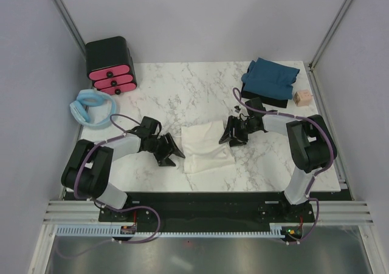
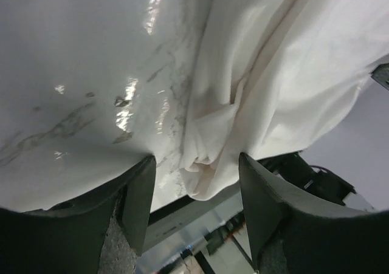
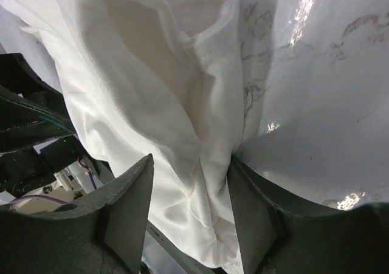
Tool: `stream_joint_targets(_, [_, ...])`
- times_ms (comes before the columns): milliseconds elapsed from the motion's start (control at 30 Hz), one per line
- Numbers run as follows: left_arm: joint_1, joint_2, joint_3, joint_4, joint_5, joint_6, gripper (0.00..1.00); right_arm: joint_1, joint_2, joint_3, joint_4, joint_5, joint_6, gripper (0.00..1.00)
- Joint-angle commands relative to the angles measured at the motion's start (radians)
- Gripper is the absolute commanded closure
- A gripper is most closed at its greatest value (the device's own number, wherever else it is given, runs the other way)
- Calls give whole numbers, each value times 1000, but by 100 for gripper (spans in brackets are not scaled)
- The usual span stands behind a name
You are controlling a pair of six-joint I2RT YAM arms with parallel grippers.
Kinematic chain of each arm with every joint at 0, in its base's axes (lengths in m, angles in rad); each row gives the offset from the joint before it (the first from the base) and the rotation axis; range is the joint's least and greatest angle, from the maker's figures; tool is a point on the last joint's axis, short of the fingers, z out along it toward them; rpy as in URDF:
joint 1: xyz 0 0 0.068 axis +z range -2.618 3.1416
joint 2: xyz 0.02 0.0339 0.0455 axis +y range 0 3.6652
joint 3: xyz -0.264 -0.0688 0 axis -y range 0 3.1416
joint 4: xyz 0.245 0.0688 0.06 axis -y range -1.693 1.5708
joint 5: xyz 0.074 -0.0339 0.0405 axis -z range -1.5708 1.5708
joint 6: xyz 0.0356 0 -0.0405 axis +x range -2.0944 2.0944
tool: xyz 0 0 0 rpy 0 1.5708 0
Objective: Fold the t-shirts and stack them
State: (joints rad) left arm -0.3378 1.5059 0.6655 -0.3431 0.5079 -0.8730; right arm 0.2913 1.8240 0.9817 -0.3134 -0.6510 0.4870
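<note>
Teal t-shirt (image 1: 270, 76) only overhead; wrists show cream t-shirt (image 2: 273, 73).

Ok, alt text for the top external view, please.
A roughly folded cream-white t-shirt lies on the marble table between the left gripper and right gripper, both open. A dark teal-blue t-shirt sits far right; a black box with pink drawers and a pale blue padded ring sit far left.
</note>
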Motion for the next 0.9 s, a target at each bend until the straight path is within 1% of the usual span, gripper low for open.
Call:
stream_joint_targets(0, [-1, 57, -27, 237, 107, -52, 35, 23, 47, -51, -16, 100, -25, 40])
stream_joint_targets(200, [0, 89, -44, 273, 109, -60, 35, 28, 46, -48, -19, 102, -22, 40])
stream_joint_targets(367, [2, 80, -67, 303, 99, -73, 36, 32, 57, -37, -23, 103, -25, 40])
stream_joint_targets(433, [6, 77, -61, 291, 110, -72, 37, 34, 60, -31, -27, 103, -27, 40])
stream_joint_targets(500, [13, 30, -57, 244, 116, -52, 39, 35, 63, -28, -35, 103, -28, 40])
stream_joint_targets(567, [25, -22, -67, 198, 98, -38, 38, 35, 61, -21, -35, 109, -30, 40])
stream_joint_targets(600, [29, -68, -76, 194, 78, -34, 37, 35, 63, -21, -35, 111, -30, 40])
stream_joint_targets(667, [37, -78, -95, 214, 75, -32, 37, 35, 63, -20, -35, 111, -25, 40])
stream_joint_targets(800, [37, 16, -84, 268, 133, -44, 37, 37, 64, -18, -35, 111, -27, 40])
stream_joint_targets(867, [37, 57, -76, 274, 133, -41, 38, 37, 63, -15, -38, 111, -25, 41])
